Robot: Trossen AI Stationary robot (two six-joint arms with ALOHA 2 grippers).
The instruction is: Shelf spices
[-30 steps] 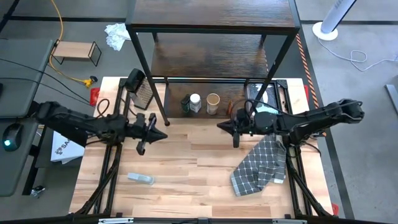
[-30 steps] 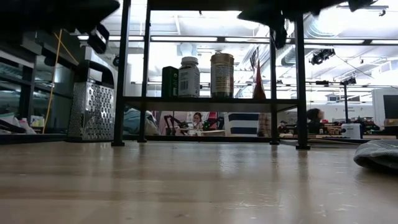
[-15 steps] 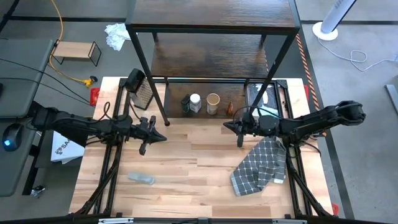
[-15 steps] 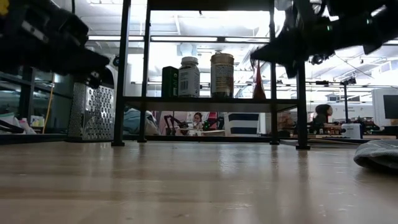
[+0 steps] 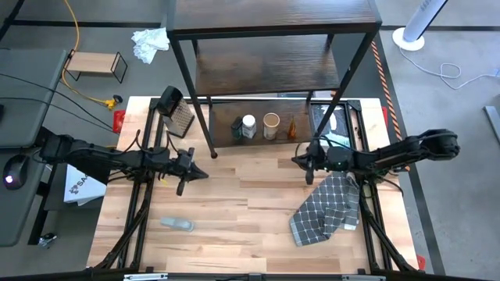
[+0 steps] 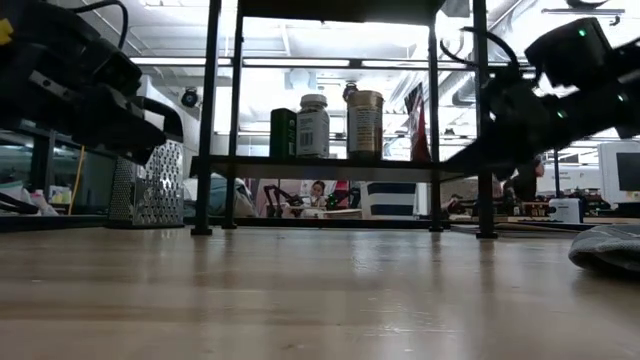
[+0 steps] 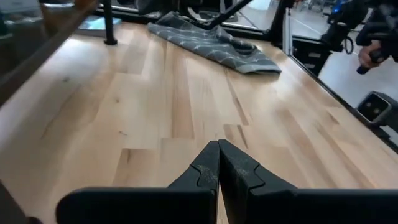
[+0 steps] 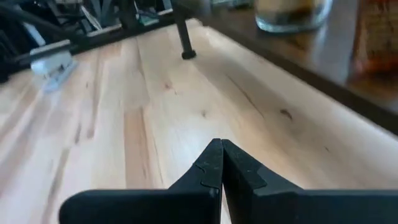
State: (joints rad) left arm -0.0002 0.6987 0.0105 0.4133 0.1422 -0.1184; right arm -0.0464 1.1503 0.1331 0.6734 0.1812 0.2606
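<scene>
I have the left hand (image 5: pixel 205 172) over the left half of the pale plank worktop (image 5: pixel 242 226), its dark fingers (image 7: pixel 208 169) pressed together on nothing. A perforated metal box grater (image 5: pixel 178 112) stands at the worktop's far left corner, and a clear flat plastic object (image 5: pixel 177 225) lies near the front left.

The shelf (image 5: pixel 273 70), dark wood-grain boards in a thin black frame, spans the far edge. On its lowest board stand the spices: a dark jar (image 6: pixel 283 133), a white-capped jar (image 6: pixel 313 126), a tan-lidded brown jar (image 6: pixel 364 124), a slim reddish-brown packet (image 5: pixel 292 128).

The right hand (image 5: pixel 296 160) hovers just in front of the shelf, fingers (image 8: pixel 212 167) together, empty. A grey checked cloth (image 5: pixel 328 208) lies crumpled near the front right.
</scene>
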